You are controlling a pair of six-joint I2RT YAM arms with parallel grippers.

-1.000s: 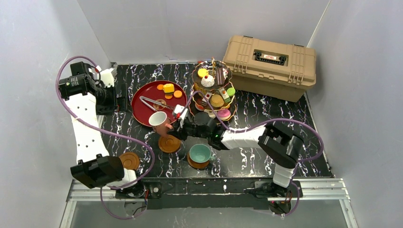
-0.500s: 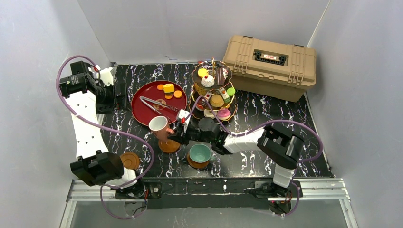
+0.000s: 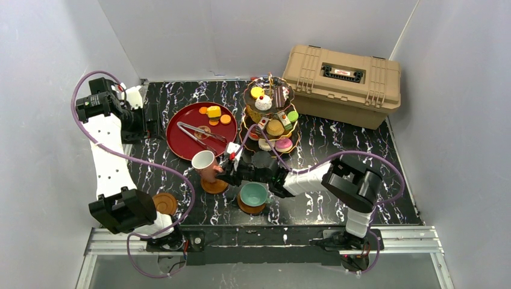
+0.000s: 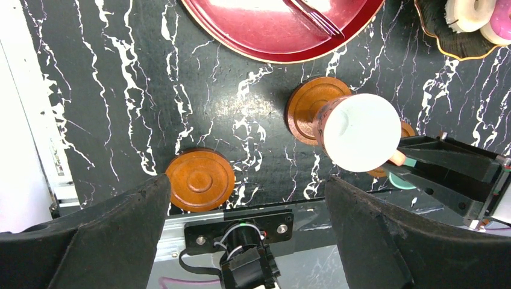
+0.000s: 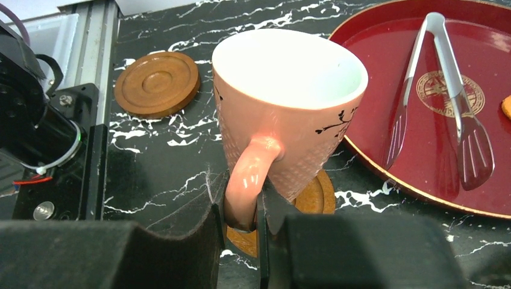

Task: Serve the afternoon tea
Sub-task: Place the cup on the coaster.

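Note:
My right gripper (image 5: 241,212) is shut on the handle of the pinkish cup (image 5: 289,102), which hangs slightly tilted over a round brown saucer (image 5: 314,195); whether its base touches the saucer I cannot tell. From above, this cup (image 3: 203,161) is left of the teal cup (image 3: 253,194), which stands on its own saucer. A bare saucer (image 4: 199,180) lies near the front left edge. The three-tier stand (image 3: 271,114) holds several pastries. My left gripper (image 4: 247,180) hovers high above the table, open and holding nothing.
A red tray (image 3: 181,129) at the back left carries metal tongs (image 3: 202,132) and a few pastries (image 3: 214,112). A tan plastic case (image 3: 343,84) stands at the back right. The right arm (image 3: 313,174) stretches across the table's middle.
My right gripper has brought the pinkish cup down and slightly nearer, closer over the saucer. The left arm has barely moved.

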